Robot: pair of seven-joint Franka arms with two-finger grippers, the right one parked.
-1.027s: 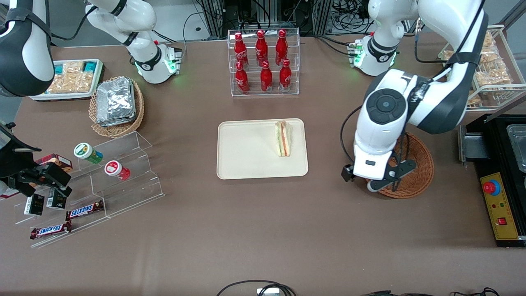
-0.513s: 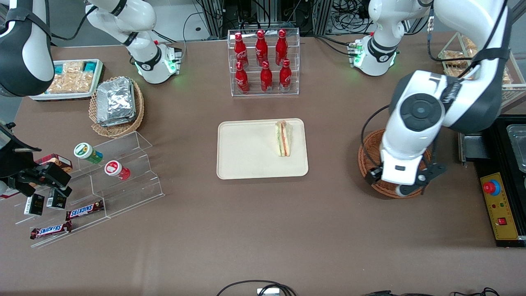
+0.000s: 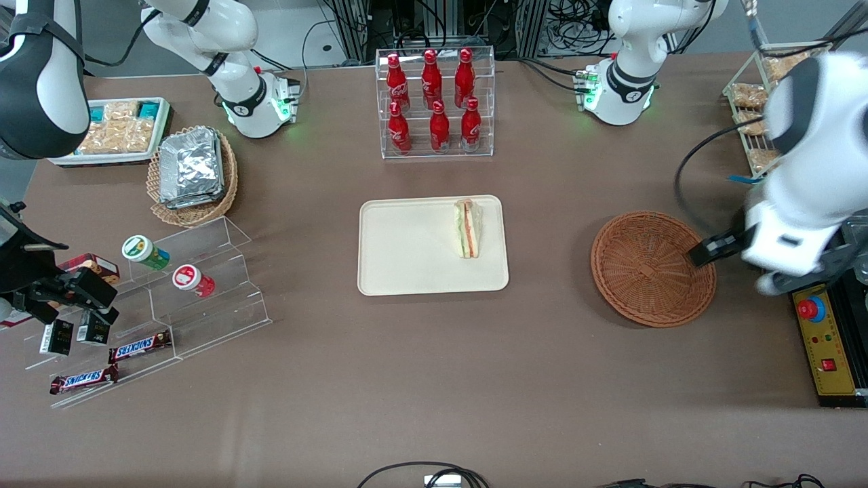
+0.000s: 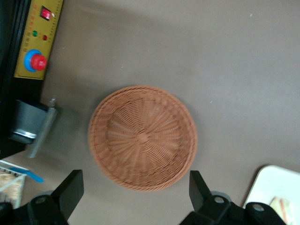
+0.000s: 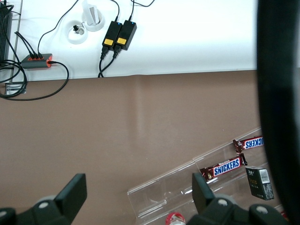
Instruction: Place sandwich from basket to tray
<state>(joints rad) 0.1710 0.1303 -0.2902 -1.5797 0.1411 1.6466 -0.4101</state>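
Our gripper hangs spread and empty above the basket; the sandwich lies on the tray. We might bump the button box nearby.

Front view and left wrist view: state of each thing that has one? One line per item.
sandwich: lying on the tray, free of the gripper.
tray: flat on the table, holding only the sandwich.
basket: empty, upright on the table.
gripper: open, holding nothing, raised above the table near the basket's edge, toward the working arm's end.
cola bottles: upright in their clear rack.
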